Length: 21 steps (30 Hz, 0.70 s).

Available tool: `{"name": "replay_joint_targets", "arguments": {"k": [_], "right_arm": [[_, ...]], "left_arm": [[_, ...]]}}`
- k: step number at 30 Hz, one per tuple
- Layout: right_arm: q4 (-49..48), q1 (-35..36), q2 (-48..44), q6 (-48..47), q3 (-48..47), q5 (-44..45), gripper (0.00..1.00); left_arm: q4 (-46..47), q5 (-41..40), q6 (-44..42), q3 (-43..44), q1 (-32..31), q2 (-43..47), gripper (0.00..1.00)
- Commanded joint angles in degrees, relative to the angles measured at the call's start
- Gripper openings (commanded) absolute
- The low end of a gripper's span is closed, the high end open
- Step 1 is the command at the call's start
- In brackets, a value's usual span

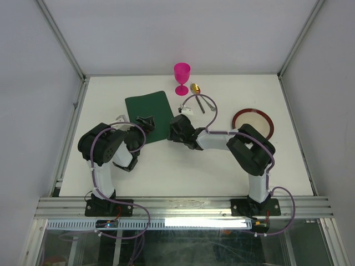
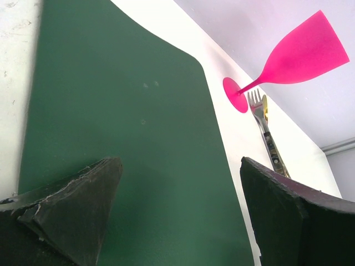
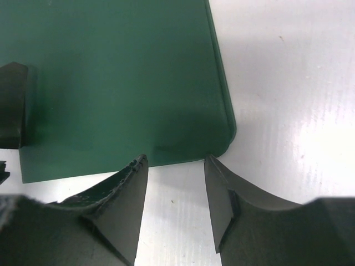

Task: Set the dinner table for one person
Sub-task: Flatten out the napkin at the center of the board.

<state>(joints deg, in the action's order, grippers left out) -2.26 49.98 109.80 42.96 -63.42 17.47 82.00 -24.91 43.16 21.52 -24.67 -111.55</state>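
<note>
**Q.** Top view: where is the dinner table (image 1: pixel 183 166), and what lies on it?

**A.** We see the white tabletop filling the space between the frame rails. A dark green placemat (image 1: pixel 147 115) lies askew at 11 o'clock from the table's centre. A pink goblet (image 1: pixel 182 75) stands upright at 12 o'clock by the far edge. A gold spoon (image 1: pixel 195 88) and a fork (image 2: pixel 269 141) lie just beside its foot, toward 1 o'clock. A red-rimmed plate (image 1: pixel 252 110) sits at 3 o'clock, well apart from the mat.

**Q.** How do the tools stand?

**A.** The left gripper (image 2: pixel 181 166) hangs over the near part of the mat, jaws spread wide with nothing between them. The right gripper (image 3: pixel 176 160) has its jaws about half apart and grips nothing. Its tips are at the near edge of the mat, by the right corner. We cannot tell whether they touch the sheet.

**Q.** Which step is in hand?

**A.** We judge it to be laying the placemat: nothing rests on it yet, and both tools attend its near end.

**Q.** What does the next move call for?

**A.** In our view, the mat should be drawn toward 6 o'clock and turned square to the near rail. Being thin and flat, it offers little to pinch, so a corner must be caught cleanly or the sheet may buckle. The plate, cutlery and goblet would follow.
</note>
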Motion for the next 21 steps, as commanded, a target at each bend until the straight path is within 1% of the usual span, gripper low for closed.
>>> {"name": "replay_joint_targets", "arguments": {"k": [1, 8, 9, 11, 13, 17, 21], "right_arm": [[-4.4, 0.1, 2.1, -1.4, -1.4, -1.1, 0.48], [-5.9, 0.3, 3.0, -2.4, -2.5, -1.1, 0.47], [-4.8, 0.5, 2.8, -3.1, -3.2, 0.0, 0.47], [0.4, 0.9, 1.9, -4.7, -4.9, 3.2, 0.47], [2.9, 0.6, 0.8, -6.3, -5.6, 5.0, 0.47], [5.6, -0.4, -1.0, -8.4, -6.4, 7.0, 0.47], [7.3, -1.4, -0.5, -9.9, -7.8, 7.6, 0.47]], "left_arm": [[9.9, 1.2, 2.7, -1.3, 0.0, -1.1, 0.93], [10.5, 1.6, 3.5, -1.6, 0.5, -1.5, 0.93], [10.7, 1.6, 3.5, -1.6, 0.6, -1.6, 0.93], [10.9, 1.6, 3.7, -1.7, 0.7, -1.7, 0.93], [10.9, 1.8, 3.8, -1.7, 0.8, -1.8, 0.93], [11.5, 1.9, 4.1, -2.0, 1.0, -2.1, 0.93], [11.6, 2.0, 4.3, -2.0, 1.1, -2.3, 0.93]]}}
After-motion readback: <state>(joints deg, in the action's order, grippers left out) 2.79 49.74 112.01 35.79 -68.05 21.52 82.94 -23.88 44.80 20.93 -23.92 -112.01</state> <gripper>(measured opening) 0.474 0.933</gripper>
